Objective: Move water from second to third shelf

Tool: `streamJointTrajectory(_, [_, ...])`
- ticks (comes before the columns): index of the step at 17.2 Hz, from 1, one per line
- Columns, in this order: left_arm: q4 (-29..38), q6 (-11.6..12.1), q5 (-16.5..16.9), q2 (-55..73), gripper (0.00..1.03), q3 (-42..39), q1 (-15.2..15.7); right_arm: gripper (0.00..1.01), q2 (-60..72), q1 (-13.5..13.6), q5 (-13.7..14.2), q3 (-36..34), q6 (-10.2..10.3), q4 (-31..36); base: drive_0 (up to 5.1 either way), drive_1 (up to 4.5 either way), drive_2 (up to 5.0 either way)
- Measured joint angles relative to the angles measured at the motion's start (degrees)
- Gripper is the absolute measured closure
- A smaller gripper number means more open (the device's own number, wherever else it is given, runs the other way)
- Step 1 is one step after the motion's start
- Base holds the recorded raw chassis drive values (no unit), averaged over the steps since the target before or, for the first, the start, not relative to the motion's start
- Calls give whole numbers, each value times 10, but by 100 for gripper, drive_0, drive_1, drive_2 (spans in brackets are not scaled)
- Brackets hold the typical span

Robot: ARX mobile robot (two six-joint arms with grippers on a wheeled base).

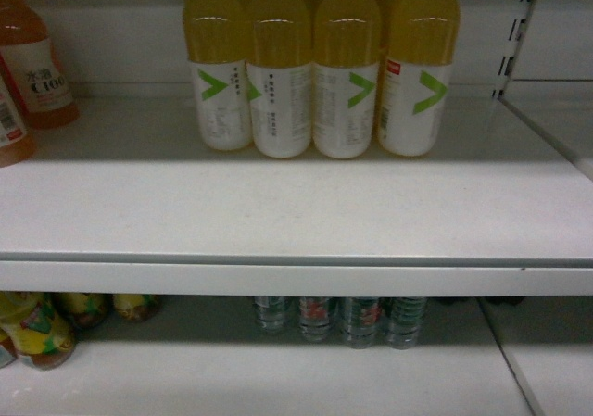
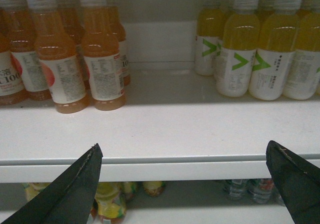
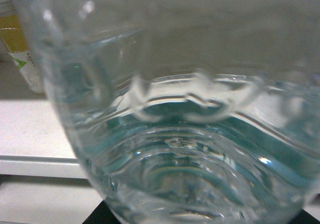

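The water [image 3: 190,149] fills the right wrist view, its clear ribbed base pressed close to the lens, so I judge the right tool is grasping it, though only dark parts of the fingers show at the bottom edge. Behind it a shelf edge [image 3: 35,164] and part of a yellow bottle [image 3: 20,49] show at the left, so the bottle seems lifted to the level of the upper shelf [image 1: 296,212] but not yet set down. The pick looks done; placing and releasing are left. The head view shows neither arm. The left tool [image 2: 185,184] is released, its two dark fingers spread wide before the shelf front. Counts: four yellow bottles [image 1: 315,73] in the front row in the head view, four water bottles [image 1: 338,319] on the lower shelf, at least three yellowish bottles [image 1: 37,328] at lower left, two orange bottles [image 1: 28,64] at far left.
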Motion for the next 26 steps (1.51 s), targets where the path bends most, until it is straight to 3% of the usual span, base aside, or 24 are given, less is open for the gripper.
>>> streamJointTrajectory(26, [-1,0,0,0,5,0,0,61,0,0,-2,0,0,1,-487,284,211])
